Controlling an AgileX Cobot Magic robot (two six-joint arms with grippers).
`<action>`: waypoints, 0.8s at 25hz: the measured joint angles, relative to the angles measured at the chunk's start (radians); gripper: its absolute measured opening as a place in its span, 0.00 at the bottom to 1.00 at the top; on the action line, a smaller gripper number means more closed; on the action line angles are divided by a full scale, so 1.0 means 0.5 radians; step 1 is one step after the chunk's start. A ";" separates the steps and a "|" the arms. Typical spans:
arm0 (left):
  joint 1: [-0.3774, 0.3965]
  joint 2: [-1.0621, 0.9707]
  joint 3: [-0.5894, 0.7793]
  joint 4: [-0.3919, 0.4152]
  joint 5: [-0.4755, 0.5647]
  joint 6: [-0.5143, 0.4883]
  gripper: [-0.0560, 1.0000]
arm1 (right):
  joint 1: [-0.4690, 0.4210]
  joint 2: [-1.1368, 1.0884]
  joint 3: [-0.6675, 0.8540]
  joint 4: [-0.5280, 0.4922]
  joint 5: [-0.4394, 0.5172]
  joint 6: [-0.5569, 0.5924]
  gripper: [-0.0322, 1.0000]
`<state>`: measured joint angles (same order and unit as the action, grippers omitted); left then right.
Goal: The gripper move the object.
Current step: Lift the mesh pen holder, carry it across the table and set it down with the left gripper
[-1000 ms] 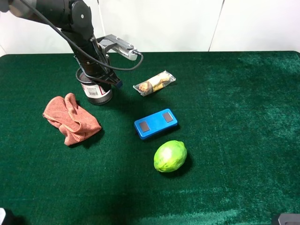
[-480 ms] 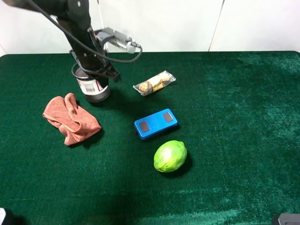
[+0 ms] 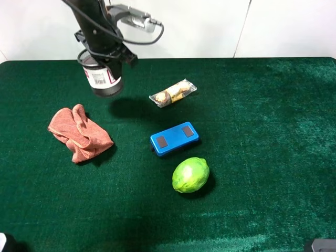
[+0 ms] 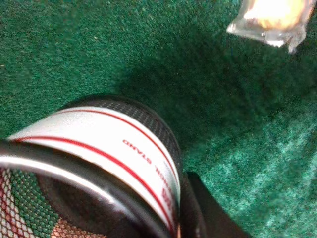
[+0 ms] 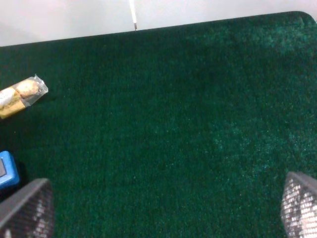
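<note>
The object, a black wire-mesh pen cup with a white-and-red label, hangs above the green table at the back left, its shadow on the cloth below. My left gripper is shut on its rim, one finger inside and one outside. In the left wrist view the cup fills the near field, with a dark finger against its outer wall. My right gripper is open and empty over bare green cloth, both mesh-padded fingertips at the frame's lower corners.
A wrapped snack packet lies right of the cup. A blue box and a green lime lie nearer the front. A crumpled orange cloth lies at the left. The table's back edge meets a white wall.
My left gripper has risen almost straight up with the pen cup in it. The cup has left the table. Nothing else has moved.
</note>
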<state>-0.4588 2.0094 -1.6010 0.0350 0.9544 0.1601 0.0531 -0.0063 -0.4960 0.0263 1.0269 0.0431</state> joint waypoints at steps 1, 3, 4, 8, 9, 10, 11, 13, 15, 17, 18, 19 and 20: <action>-0.006 0.000 -0.041 0.005 0.039 -0.018 0.13 | 0.000 0.000 0.000 0.000 0.000 0.000 0.70; -0.024 0.000 -0.114 0.015 0.105 -0.059 0.13 | 0.000 0.000 0.000 0.000 0.000 0.000 0.70; -0.033 0.000 -0.155 0.024 0.138 -0.076 0.13 | 0.000 0.000 0.000 0.000 0.000 0.000 0.70; -0.083 0.000 -0.306 0.048 0.251 -0.143 0.13 | 0.000 0.000 0.000 0.000 0.000 0.000 0.70; -0.097 0.000 -0.338 0.058 0.275 -0.161 0.13 | 0.000 0.000 0.000 0.000 0.000 0.000 0.70; -0.117 0.000 -0.376 0.072 0.291 -0.185 0.13 | 0.000 0.000 0.000 0.000 0.000 0.000 0.70; -0.138 0.000 -0.414 0.091 0.312 -0.207 0.13 | 0.000 0.000 0.000 0.000 0.000 0.000 0.70; -0.178 0.000 -0.476 0.126 0.340 -0.258 0.13 | 0.000 0.000 0.000 0.000 0.000 0.000 0.70; -0.222 0.000 -0.534 0.157 0.366 -0.295 0.13 | 0.000 0.000 0.000 0.000 0.000 0.000 0.70; -0.260 0.000 -0.579 0.170 0.381 -0.320 0.13 | 0.000 0.000 0.000 0.000 0.000 0.000 0.70; -0.278 0.000 -0.599 0.172 0.386 -0.344 0.13 | 0.000 0.000 0.000 0.000 0.000 0.000 0.70; -0.293 0.000 -0.617 0.172 0.391 -0.352 0.13 | 0.000 0.000 0.000 0.000 0.000 0.000 0.70; -0.310 0.000 -0.629 0.172 0.392 -0.364 0.13 | 0.000 0.000 0.000 0.000 0.000 0.000 0.70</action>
<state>-0.6138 2.0094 -1.9154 0.1209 1.1503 -0.0220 0.0531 -0.0063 -0.4960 0.0263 1.0269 0.0431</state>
